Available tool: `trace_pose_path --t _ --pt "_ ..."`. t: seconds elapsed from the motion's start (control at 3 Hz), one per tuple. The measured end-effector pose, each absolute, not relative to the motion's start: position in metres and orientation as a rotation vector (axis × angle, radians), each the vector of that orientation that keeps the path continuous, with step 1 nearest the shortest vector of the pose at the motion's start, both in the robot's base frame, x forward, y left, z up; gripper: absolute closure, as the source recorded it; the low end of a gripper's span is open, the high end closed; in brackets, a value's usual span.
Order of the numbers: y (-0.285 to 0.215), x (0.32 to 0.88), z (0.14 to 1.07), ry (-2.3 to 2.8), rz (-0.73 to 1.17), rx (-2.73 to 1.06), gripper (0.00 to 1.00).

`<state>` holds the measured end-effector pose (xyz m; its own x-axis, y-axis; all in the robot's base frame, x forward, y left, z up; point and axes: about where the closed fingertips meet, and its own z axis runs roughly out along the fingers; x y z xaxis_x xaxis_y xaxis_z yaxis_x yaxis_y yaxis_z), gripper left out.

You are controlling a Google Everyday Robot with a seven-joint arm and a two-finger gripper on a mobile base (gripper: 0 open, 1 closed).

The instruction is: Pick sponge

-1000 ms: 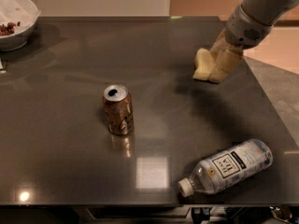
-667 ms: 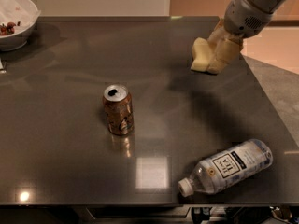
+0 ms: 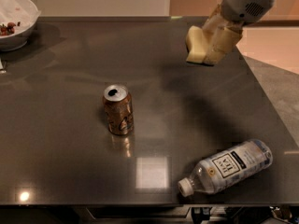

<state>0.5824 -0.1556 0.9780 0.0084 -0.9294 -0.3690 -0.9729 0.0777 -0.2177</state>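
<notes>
Camera view: the sponge (image 3: 195,43) hangs clear above the far side of the table (image 3: 65,148), pinched in the gripper (image 3: 208,55), its long axis roughly upright along the fingers. The can (image 3: 117,110) and bottle (image 3: 229,167) sit well apart.

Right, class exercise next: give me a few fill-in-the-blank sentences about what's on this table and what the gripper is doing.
The gripper, above the table's far right part, holds the pale ____. The can stands ____. The bottle lies on its ____ near the front edge. The bowl sits at the far ____ corner of the view.
Missing words: sponge; upright; side; left.
</notes>
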Motion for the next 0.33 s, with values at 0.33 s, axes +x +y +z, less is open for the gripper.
trace_pose_path --t 0.33 --pt "-0.1556 0.5824 0.978 1.949 0.141 -1.879 1.0"
